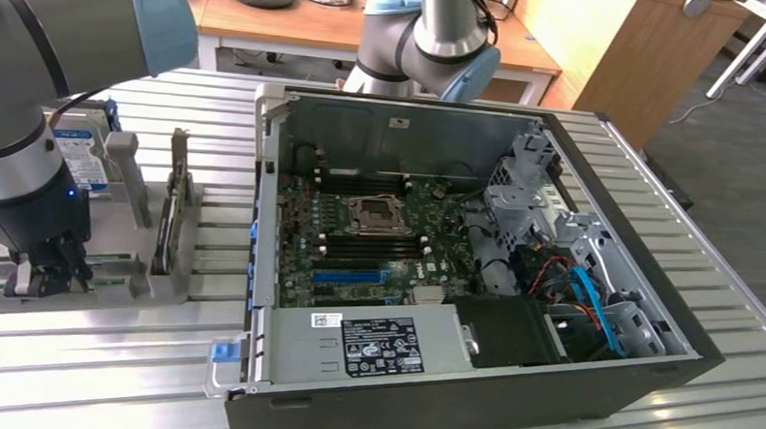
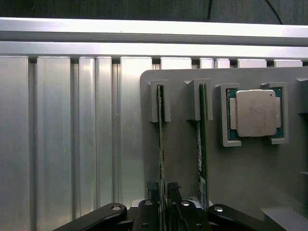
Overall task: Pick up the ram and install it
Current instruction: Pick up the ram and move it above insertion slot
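Note:
Two rams stand on edge in slots of a grey holder (image 2: 183, 159). My gripper (image 2: 162, 192) is down over the ram (image 2: 160, 144) that lies farther from the CPU chip. Its dark fingers (image 2: 153, 188) press against both faces of that stick, which still sits in its slot. The other ram (image 2: 202, 139) stands free beside it. In the exterior view the gripper (image 1: 47, 275) reaches down into the holder (image 1: 121, 285) at the exterior view's left. The open computer case (image 1: 506, 375) lies to its right, with the motherboard (image 1: 369, 243) exposed.
A square silver CPU chip (image 2: 255, 113) rests in a pocket of the holder beyond the rams. An upright card (image 1: 174, 205) and a hard drive (image 1: 82, 153) stand in the holder too. Everything rests on a slatted aluminium table (image 1: 92, 376). A second arm's base (image 1: 429, 42) stands behind the case.

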Action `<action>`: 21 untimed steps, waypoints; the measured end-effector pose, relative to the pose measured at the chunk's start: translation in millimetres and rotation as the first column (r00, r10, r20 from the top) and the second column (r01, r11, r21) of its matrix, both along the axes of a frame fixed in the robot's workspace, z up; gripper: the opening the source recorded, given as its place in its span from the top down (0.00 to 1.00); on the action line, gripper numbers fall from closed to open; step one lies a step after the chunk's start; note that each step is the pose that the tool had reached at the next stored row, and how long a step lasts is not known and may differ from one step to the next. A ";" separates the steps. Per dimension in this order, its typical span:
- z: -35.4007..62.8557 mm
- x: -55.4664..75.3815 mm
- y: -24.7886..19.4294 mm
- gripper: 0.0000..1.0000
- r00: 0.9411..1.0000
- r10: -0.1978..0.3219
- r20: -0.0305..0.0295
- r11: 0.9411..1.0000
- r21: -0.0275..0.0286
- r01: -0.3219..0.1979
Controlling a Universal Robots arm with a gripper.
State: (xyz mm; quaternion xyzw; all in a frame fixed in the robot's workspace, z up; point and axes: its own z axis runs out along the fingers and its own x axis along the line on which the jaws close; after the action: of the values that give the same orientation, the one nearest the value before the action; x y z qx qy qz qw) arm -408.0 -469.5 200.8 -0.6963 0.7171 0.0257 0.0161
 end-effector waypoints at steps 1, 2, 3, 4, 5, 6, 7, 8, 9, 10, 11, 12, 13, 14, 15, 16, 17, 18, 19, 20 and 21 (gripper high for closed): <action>0.3 0.0 0.0 0.78 1.000 0.000 0.000 1.000 0.000 0.000; 0.3 0.0 0.0 0.78 1.000 0.000 0.000 1.000 0.000 0.000; 0.3 0.0 -0.2 0.78 1.000 0.000 0.000 1.000 0.000 0.000; 0.3 0.0 -0.2 0.78 1.000 0.000 0.000 1.000 0.000 0.000; 0.4 0.0 -0.2 0.78 1.000 0.000 0.000 1.000 0.000 0.000; 0.4 0.0 -0.2 0.78 1.000 0.000 0.000 1.000 0.000 0.000; 0.3 0.0 -0.2 0.78 1.000 0.000 0.000 1.000 0.000 0.000; 0.3 0.0 -0.2 0.78 1.000 0.000 0.000 1.000 0.000 0.000; 0.3 0.0 -0.2 0.78 1.000 0.000 0.000 1.000 0.000 0.000; 0.3 0.0 -0.2 0.78 1.000 0.000 0.000 1.000 0.000 0.000; 0.3 0.0 -0.2 0.78 1.000 0.000 0.000 1.000 0.000 0.000; 0.3 0.0 -0.2 0.78 1.000 0.000 0.000 1.000 0.000 0.000; 0.3 0.0 -0.2 0.78 1.000 0.000 0.000 1.000 0.000 0.000; 0.4 0.0 -0.2 0.80 1.000 0.000 0.000 1.000 0.000 0.000; 0.4 0.0 -0.2 0.80 1.000 0.000 0.000 1.000 0.000 0.000; 0.4 0.0 -0.2 0.86 1.000 0.000 0.000 1.000 0.000 0.000; 0.3 0.0 -0.2 0.88 1.000 0.000 0.000 1.000 0.000 0.000; 0.3 0.0 -0.2 0.88 1.000 0.000 0.000 1.000 0.000 0.000; 0.3 0.0 -0.2 0.88 1.000 0.000 0.000 1.000 0.000 0.000; 0.4 0.0 -0.2 0.88 1.000 0.000 0.000 1.000 0.000 0.000; 0.4 0.0 -0.2 0.88 1.000 0.000 0.000 1.000 0.000 0.000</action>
State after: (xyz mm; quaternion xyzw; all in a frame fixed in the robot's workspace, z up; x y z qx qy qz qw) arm -408.0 -469.7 201.2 -0.6963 0.7171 0.0258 0.0161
